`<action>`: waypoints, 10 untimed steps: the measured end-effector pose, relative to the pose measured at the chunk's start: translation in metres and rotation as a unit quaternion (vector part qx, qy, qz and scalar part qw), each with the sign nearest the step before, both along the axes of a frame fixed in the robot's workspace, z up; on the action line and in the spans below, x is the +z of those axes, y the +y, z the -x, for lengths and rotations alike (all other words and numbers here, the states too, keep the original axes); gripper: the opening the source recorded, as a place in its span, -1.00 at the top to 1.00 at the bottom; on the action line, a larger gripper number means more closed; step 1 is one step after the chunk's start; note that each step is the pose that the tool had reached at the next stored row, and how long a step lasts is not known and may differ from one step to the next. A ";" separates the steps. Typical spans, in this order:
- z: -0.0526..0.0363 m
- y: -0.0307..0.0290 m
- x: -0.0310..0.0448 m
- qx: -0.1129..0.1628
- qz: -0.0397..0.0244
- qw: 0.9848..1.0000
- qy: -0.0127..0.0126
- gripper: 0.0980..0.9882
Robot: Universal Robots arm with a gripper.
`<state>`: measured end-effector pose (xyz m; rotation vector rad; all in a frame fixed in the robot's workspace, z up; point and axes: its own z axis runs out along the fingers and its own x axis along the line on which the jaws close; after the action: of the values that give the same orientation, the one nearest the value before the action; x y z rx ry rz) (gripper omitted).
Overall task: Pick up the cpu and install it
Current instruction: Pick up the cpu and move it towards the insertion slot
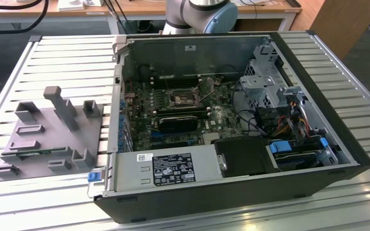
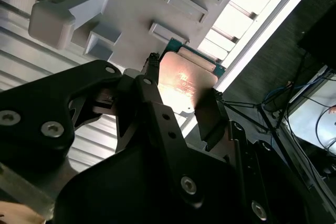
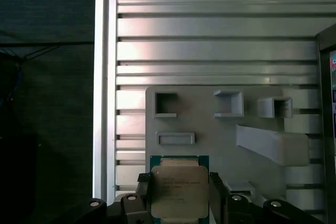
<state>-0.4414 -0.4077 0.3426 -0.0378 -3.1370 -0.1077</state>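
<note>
Cpu [image 3: 178, 192] is clamped at two opposite edges by the gripper [image 3: 179, 199] and held above the grey holder plate [image 3: 205, 124]. The chip should be carried level, gripped squarely on its rim only, so that tilt and slip are avoided.

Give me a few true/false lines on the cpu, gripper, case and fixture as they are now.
1. The gripper grips the cpu by two opposite edges. True.
2. The cpu lies in a pocket of the grey holder plate. False: it sits between the gripper's fingers, with the plate behind it in both wrist views.
3. The computer case lies on its side, open, on the slatted table. True.
4. In the exterior view, the holder plate is on the exterior view's right of the case. False: it is on the exterior view's left.
</note>
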 end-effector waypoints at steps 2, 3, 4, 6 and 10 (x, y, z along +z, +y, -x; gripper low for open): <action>0.0000 0.0001 0.0022 0.000 0.000 1.000 0.000 0.04; 0.0000 0.0002 0.0034 0.000 0.000 1.000 0.000 0.04; 0.0000 0.0002 0.0046 0.000 0.000 1.000 0.000 0.04; 0.0000 0.0003 0.0071 0.000 0.000 1.000 0.000 0.04; 0.0000 0.0004 0.0123 0.000 0.000 1.000 0.000 0.04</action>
<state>-0.4414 -0.4073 0.3549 -0.0378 -3.1371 -0.1063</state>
